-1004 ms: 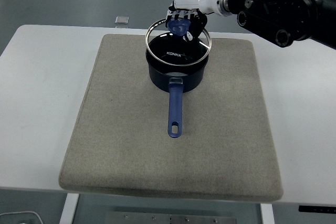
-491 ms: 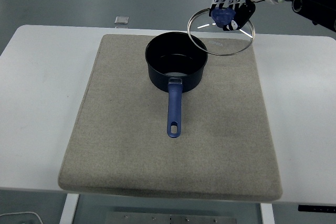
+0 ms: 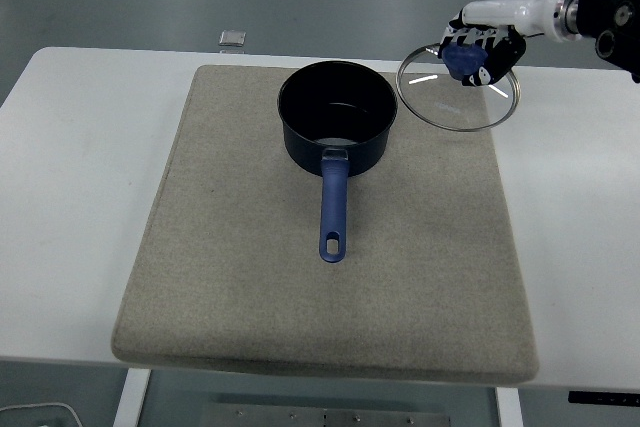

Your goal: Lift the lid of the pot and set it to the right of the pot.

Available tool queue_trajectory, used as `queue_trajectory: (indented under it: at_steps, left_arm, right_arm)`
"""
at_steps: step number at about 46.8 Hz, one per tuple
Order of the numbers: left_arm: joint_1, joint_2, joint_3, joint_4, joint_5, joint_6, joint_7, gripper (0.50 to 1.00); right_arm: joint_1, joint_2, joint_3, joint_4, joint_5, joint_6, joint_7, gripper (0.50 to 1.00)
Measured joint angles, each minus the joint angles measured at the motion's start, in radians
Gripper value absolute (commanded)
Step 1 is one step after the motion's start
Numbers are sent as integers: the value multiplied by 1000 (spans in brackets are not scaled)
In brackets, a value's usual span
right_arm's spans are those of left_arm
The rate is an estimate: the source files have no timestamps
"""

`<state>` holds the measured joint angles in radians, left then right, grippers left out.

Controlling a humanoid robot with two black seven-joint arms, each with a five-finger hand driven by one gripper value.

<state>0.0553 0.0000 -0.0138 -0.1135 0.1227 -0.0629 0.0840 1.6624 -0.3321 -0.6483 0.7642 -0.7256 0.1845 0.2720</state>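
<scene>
A dark blue pot (image 3: 337, 123) stands open on the grey mat (image 3: 240, 277), its blue handle (image 3: 332, 210) pointing toward the near edge. My right hand (image 3: 478, 51) comes in from the top right and is shut on the blue knob of the glass pot lid (image 3: 460, 93). The lid hangs in the air to the right of the pot, over the mat's far right corner, clear of the pot's rim. The left arm is out of view.
The grey mat covers most of the white table (image 3: 70, 177). A small grey object (image 3: 232, 38) lies at the table's far edge, left of the pot.
My right hand has carried the lid up off the pot and to the right, then slightly lower. The pot is uncovered and has not moved.
</scene>
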Motion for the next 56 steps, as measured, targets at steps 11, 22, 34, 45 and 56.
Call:
queue_trajectory:
  at_steps: [11, 22, 34, 45, 56]
  left_arm:
    - [0, 0, 0, 0, 0, 0, -1, 1000]
    - [0, 0, 0, 0, 0, 0, 0, 1000]
    - [0, 0, 0, 0, 0, 0, 0, 1000]
    - [0, 0, 0, 0, 0, 0, 0, 1000]
    - [0, 0, 0, 0, 0, 0, 0, 1000]
  right_arm:
    - [-57, 1, 0, -3, -3, -42, 9, 500]
    - [-115, 11, 0, -4, -3, -82, 9, 500]
    - [-150, 16, 14, -1, 0, -100, 9, 803]
    - [-163, 25, 20, 0, 1, -96, 10, 870]
    - [-154, 13, 25, -1, 17, -92, 16, 907]
